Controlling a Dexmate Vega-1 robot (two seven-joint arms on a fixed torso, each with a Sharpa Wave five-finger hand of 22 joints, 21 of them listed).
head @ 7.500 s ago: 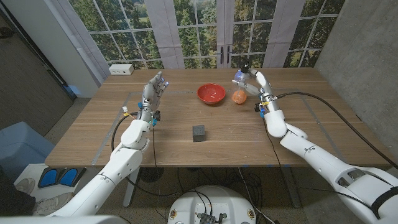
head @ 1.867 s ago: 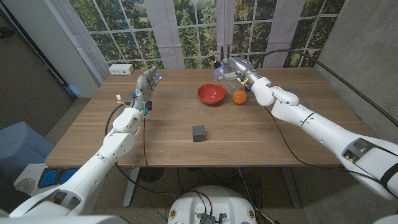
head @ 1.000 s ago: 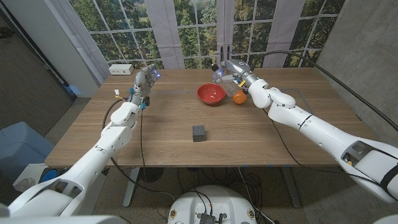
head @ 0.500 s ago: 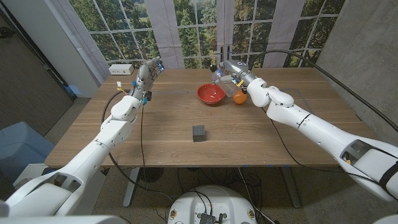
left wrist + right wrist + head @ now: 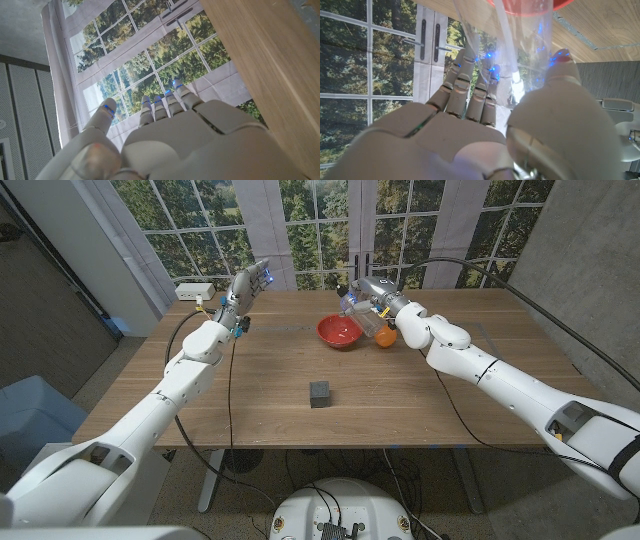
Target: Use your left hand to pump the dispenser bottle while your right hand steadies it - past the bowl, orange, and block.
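The right hand (image 5: 374, 293) gripped the bottle (image 5: 358, 306) at the far side beside the bowl (image 5: 339, 331), while the left hand (image 5: 247, 288), fingers apart and empty, hovered well left, pumping not yet begun.

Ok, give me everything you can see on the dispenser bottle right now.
The dispenser bottle is clear plastic with a dark pump head and a thin tube inside. The right hand grips it, fingers wrapped around its body. It is tilted, by the far rim of the red bowl, beside the orange. Whether its base touches the table is unclear.
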